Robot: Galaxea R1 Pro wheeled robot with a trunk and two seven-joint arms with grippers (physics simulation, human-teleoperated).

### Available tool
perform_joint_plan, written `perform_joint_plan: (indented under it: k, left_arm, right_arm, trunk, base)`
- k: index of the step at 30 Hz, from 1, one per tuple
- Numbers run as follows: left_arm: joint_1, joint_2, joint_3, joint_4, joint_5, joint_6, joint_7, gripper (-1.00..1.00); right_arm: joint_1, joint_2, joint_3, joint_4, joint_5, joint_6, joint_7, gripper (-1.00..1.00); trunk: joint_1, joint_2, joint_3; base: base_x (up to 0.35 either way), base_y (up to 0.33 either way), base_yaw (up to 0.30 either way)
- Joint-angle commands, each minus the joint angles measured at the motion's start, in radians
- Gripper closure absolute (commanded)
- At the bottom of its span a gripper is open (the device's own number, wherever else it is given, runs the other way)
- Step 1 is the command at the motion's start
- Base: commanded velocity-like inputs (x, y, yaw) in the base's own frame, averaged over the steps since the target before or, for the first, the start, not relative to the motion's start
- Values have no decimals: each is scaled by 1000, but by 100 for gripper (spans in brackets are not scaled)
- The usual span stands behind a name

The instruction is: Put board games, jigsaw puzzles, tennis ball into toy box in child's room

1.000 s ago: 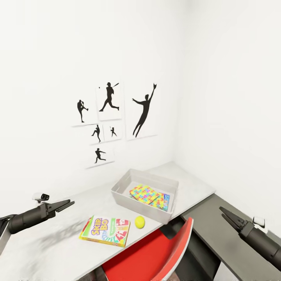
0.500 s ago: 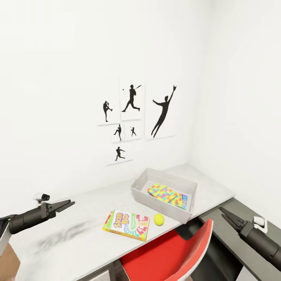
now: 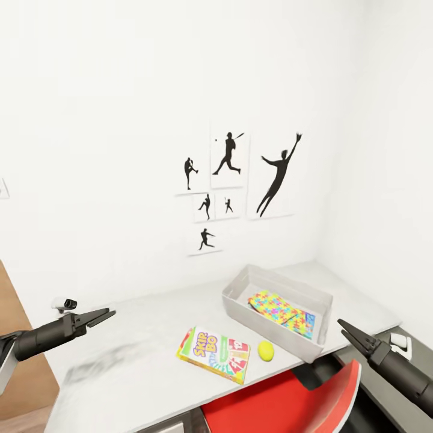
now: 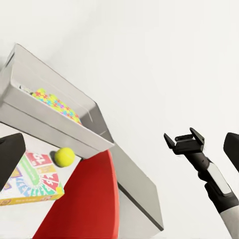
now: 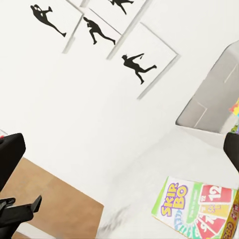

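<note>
Your grippers hang apart and empty in front of the table.

Your left gripper (image 3: pixel 102 315) and right gripper (image 3: pixel 347 330) are released; past them the board game (image 3: pixel 214 353) and tennis ball (image 3: pixel 266 350) lie on the table (image 3: pixel 138 355), and farther back the toy box (image 3: pixel 273 284) holds the jigsaw puzzles (image 3: pixel 273 304).

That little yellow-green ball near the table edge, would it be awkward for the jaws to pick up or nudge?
Probably a bit. The tennis ball is round, so a nudge would likely send it rolling, and it lies near the table's front edge, above the red chair. It looks small and light, so lifting should be easy, though its curved surface might slip from narrow jaws.
</note>
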Motion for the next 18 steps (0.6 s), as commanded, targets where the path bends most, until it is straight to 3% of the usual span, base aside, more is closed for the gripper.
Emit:
perform_joint_plan:
  k: [1, 10, 18]
  left_arm:
    - [0, 0, 0, 0, -1, 11, -4, -100]
    - [0, 0, 0, 0, -1, 11, -4, -100]
    - [0, 0, 1, 0, -1, 6, -4, -100]
  right_arm:
    - [0, 0, -1, 0, 0, 5, 3, -100]
    - [-1, 0, -3, 0, 0, 5, 3, -100]
    - [-1, 0, -1, 0, 0, 5, 2, -100]
  trunk:
    - [1, -1, 0]
    - [1, -1, 0]
    - [1, -1, -6]
  base:
    - [174, -166, 112]
    - [73, -73, 37]
    - [7, 86, 3]
